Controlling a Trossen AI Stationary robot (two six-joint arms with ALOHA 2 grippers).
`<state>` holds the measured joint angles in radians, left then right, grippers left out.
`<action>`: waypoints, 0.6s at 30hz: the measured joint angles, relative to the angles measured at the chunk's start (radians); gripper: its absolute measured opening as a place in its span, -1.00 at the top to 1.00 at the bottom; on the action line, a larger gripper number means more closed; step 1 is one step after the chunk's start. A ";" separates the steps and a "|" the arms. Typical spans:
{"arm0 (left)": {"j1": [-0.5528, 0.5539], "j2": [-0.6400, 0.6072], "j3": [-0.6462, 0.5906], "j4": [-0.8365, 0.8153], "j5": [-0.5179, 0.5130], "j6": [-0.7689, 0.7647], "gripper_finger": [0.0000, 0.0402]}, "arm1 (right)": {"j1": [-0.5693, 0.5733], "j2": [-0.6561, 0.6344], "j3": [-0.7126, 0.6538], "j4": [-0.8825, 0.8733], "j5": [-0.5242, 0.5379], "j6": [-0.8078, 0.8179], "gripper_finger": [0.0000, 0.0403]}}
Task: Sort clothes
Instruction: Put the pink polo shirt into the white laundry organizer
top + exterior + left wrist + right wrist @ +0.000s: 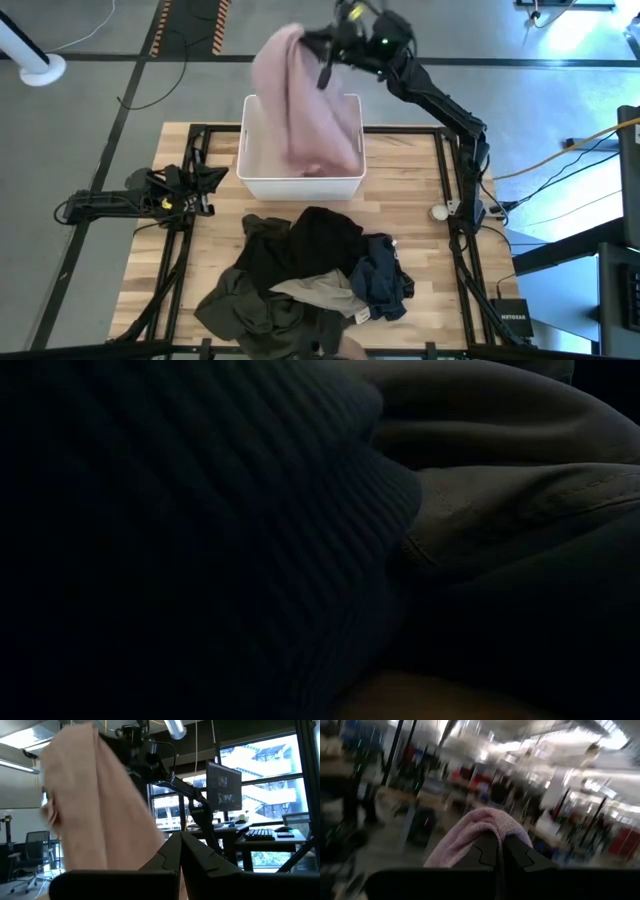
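A pale pink garment (293, 95) hangs over the white bin (300, 186) at the table's far middle, with my right gripper (325, 55) shut on its top. It also shows in the left wrist view (95, 805). The other clothes lie heaped near the table's front edge: black (325, 240), dark olive (250, 300), beige-khaki (322, 292) and navy (382, 280). My left gripper (212, 180) rests shut at the table's left side, with nothing in it. My right gripper pinches a bunched fold at the pink garment's top (487, 822) between its two fingers, and the cloth drapes over the fingertips. The fingers come in roughly level from the table's far right. The garment hangs slack below them, its lower end (312, 160) down inside the bin.
Dark ribbed cloth (200, 540) and another dark garment (520, 510) from the heap fill the low view. A small round white thing (439, 211) lies by the table's right edge. Bare wood (410, 190) shows to the right of the bin.
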<state>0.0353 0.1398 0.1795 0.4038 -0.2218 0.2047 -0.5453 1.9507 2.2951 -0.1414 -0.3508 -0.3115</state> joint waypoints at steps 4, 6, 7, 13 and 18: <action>0.000 0.000 0.000 -0.001 0.000 -0.014 1.00 | 0.031 -0.002 0.000 -0.198 0.000 -0.085 0.94; 0.000 0.000 0.000 -0.001 0.000 -0.014 1.00 | 0.045 -0.004 0.000 -0.284 0.001 -0.113 0.94; 0.000 0.000 0.000 -0.002 0.000 -0.014 1.00 | 0.054 -0.004 0.000 -0.323 0.004 -0.125 0.94; 0.000 0.000 0.000 -0.004 0.000 -0.021 1.00 | 0.076 -0.013 0.002 -0.540 0.152 -0.172 0.94; 0.000 0.000 0.000 -0.005 0.000 -0.022 1.00 | 0.074 -0.013 0.002 -0.700 0.308 -0.169 0.94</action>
<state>0.0353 0.1398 0.1795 0.3988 -0.2216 0.1825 -0.4717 1.9381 2.2967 -0.8411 -0.0428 -0.4801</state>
